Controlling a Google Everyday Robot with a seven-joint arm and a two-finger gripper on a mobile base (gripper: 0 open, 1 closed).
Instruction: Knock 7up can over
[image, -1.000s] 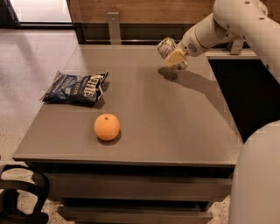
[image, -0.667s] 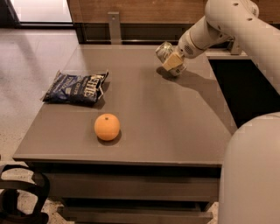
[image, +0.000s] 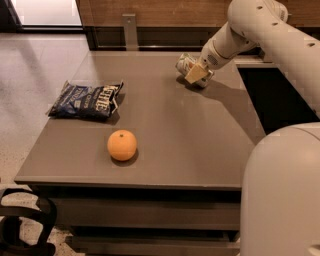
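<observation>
The 7up can is whitish-silver and lies tilted on its side at the far right part of the grey table. My gripper is right against the can's near-right side, at the end of the white arm that comes in from the upper right. Its tan tip covers part of the can. I cannot tell whether the can rests fully flat on the table.
An orange sits near the table's front edge. A dark blue chip bag lies at the left. A dark gap borders the table on the right. The robot's white body fills the lower right.
The gripper and the can have shifted a little to the left and down toward the table. The can leans over more than before.
</observation>
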